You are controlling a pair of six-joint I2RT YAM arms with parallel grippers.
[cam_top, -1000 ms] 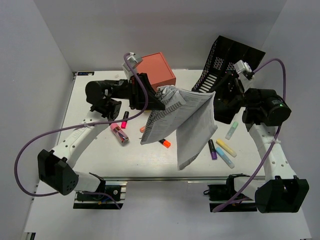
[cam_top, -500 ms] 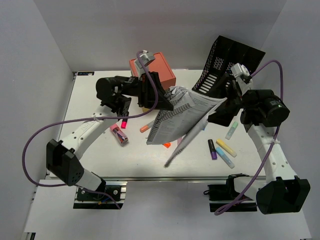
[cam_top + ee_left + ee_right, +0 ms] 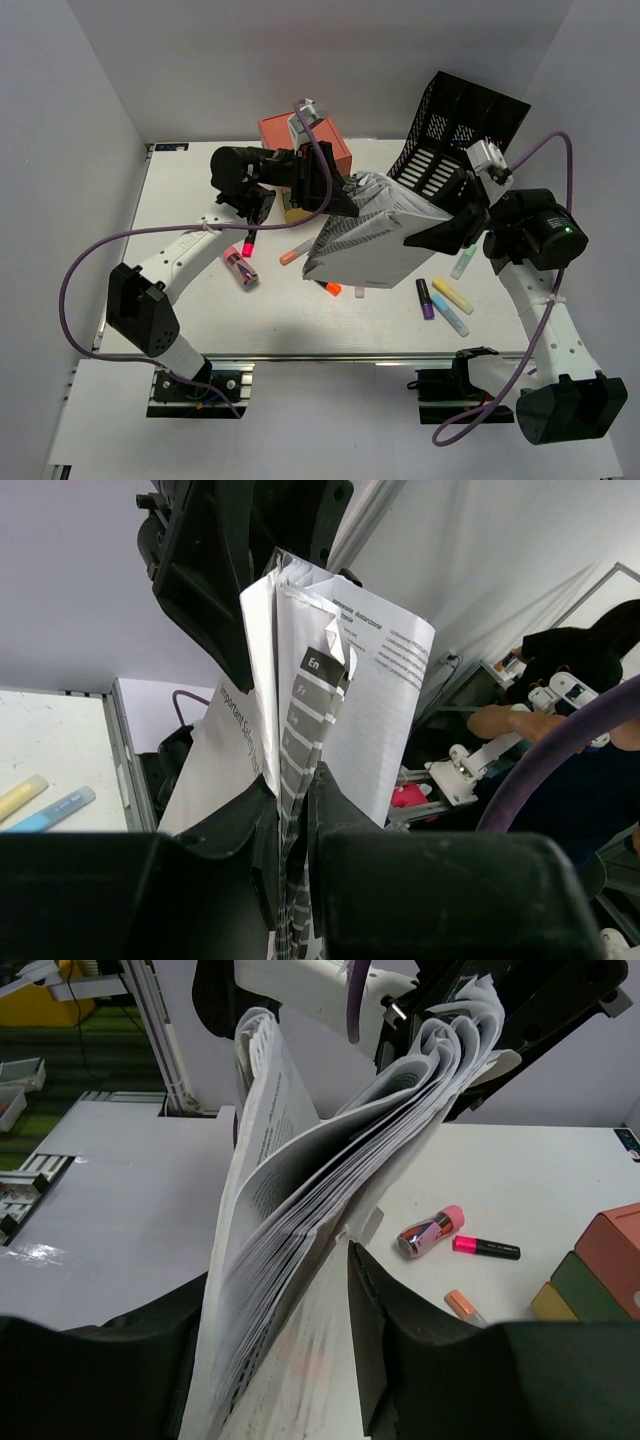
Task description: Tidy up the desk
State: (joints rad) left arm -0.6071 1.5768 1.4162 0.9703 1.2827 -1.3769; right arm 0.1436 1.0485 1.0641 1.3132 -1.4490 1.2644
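A thick white booklet (image 3: 370, 235) hangs in the air over the middle of the desk (image 3: 190, 190), held from both sides. My left gripper (image 3: 345, 195) is shut on its crumpled far-left corner. In the left wrist view the fingers (image 3: 340, 800) pinch the striped index pages of the booklet (image 3: 370, 680). My right gripper (image 3: 425, 232) grips the booklet's right edge. In the right wrist view the fanned pages of the booklet (image 3: 290, 1190) fill the gap between the two jaws of the right gripper (image 3: 280, 1260).
A red drawer unit (image 3: 300, 135) sits at the back, and a black mesh tray (image 3: 450, 130) leans at the back right. Markers lie scattered: a pink one (image 3: 247, 243), a pink-capped tube (image 3: 240, 268), orange ones (image 3: 294, 252), and purple (image 3: 425, 298), yellow (image 3: 452, 295) and blue (image 3: 450, 315) ones.
The booklet's hanging, splayed pages have swung up and come together. My right gripper has closed onto its right edge. The left arm has carried its corner to the right.
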